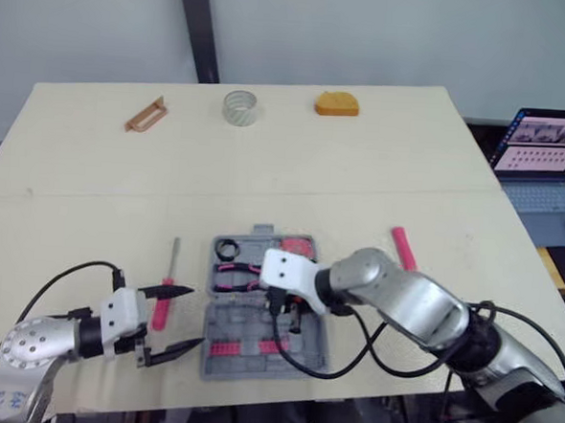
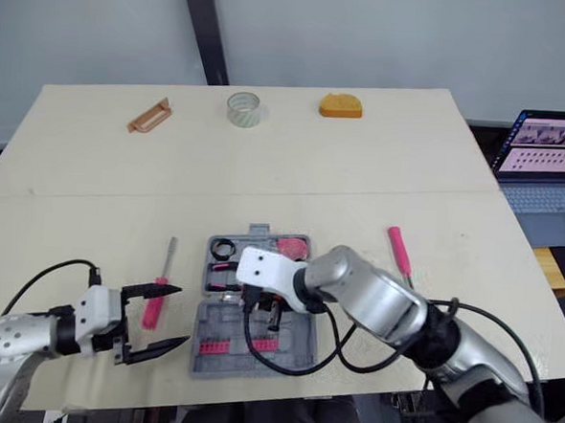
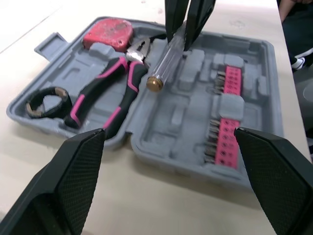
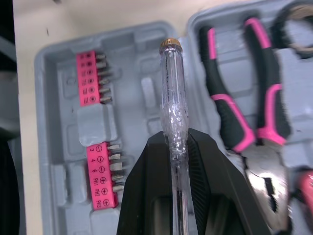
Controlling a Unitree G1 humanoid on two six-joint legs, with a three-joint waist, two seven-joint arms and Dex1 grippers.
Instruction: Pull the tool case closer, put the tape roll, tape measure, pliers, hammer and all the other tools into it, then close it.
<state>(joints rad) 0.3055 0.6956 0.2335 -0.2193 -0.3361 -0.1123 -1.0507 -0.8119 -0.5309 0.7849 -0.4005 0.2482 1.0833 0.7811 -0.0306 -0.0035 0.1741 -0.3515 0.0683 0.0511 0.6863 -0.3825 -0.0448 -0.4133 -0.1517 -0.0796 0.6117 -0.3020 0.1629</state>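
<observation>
The grey tool case (image 1: pixel 304 359) lies open near the table's front edge. In it are a black tape roll (image 1: pixel 228 249), pink-and-black pliers (image 3: pixel 110 90), a red tape measure (image 1: pixel 298 245) and pink bit strips (image 4: pixel 91 78). My right gripper (image 4: pixel 174 141) is shut on a clear-handled screwdriver (image 4: pixel 172 93) and holds it just above the case's tray. My left gripper (image 1: pixel 182 318) stands open to the left of the case, with nothing between its fingers. One of its fingers reaches over a pink screwdriver (image 1: pixel 162 310) lying on the table.
A pink-handled tool (image 1: pixel 403 248) lies right of the case. At the table's far side are a brown tool (image 1: pixel 145 114), a clear cup and an orange object (image 1: pixel 337 103). A laptop (image 1: pixel 544 165) stands off the right edge.
</observation>
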